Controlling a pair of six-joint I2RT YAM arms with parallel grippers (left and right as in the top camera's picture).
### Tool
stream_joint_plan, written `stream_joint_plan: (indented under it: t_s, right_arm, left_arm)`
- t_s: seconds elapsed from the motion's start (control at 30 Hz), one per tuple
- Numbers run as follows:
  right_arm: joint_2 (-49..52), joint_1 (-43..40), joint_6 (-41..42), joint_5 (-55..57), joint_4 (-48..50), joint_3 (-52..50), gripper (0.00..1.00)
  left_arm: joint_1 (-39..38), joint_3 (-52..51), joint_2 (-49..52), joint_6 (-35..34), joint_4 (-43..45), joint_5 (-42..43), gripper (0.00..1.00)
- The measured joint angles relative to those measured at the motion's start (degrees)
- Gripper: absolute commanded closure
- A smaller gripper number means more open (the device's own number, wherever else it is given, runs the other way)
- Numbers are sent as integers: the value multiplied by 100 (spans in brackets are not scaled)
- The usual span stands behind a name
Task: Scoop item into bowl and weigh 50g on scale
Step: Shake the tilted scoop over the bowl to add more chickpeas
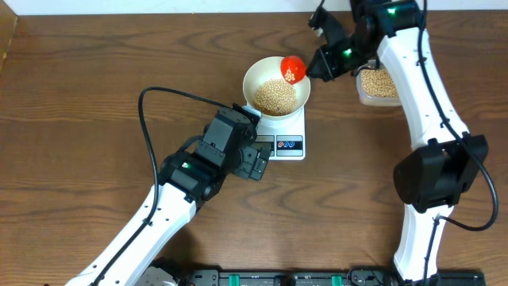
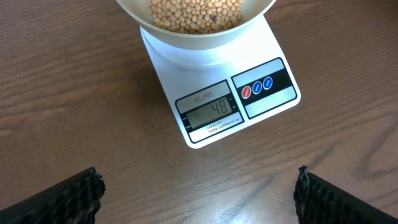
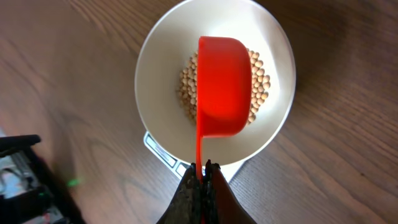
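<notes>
The white bowl (image 1: 248, 79) sits on the scale (image 1: 290, 145) and holds a heap of tan beans (image 1: 275, 96). My right gripper (image 1: 319, 65) is shut on the handle of a red scoop (image 1: 293, 69), which hangs tilted over the bowl's right side with a few beans in it. In the right wrist view the scoop (image 3: 222, 87) covers part of the beans (image 3: 186, 93), and the gripper (image 3: 203, 171) pinches its thin handle. My left gripper (image 2: 199, 199) stands wide open over bare table in front of the scale (image 2: 273, 99), whose display (image 2: 212, 111) reads 48.
A clear plastic tub (image 1: 379, 84) of more beans stands to the right of the bowl, under the right arm. A black cable (image 1: 147, 119) loops over the table left of the scale. Bare wood lies to the left and front.
</notes>
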Motion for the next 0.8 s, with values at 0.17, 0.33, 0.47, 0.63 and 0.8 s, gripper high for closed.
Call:
stream_joint_plan:
  t_s: [0.17, 0.33, 0.47, 0.63, 0.8]
  right_arm:
    - [0, -133, 0, -238, -13, 0, 99]
    - [0, -140, 0, -343, -22, 0, 99]
    - [0, -140, 0, -378, -22, 0, 99]
    - [0, -140, 0, -470, -22, 0, 99]
    - [0, -140, 0, -479, -22, 0, 99]
  left_arm:
    - [0, 0, 0, 0, 0, 0, 0]
    - [0, 0, 0, 0, 0, 0, 0]
    - [0, 0, 0, 0, 0, 0, 0]
    - [0, 0, 0, 0, 0, 2, 0]
    - [0, 0, 0, 0, 0, 2, 0]
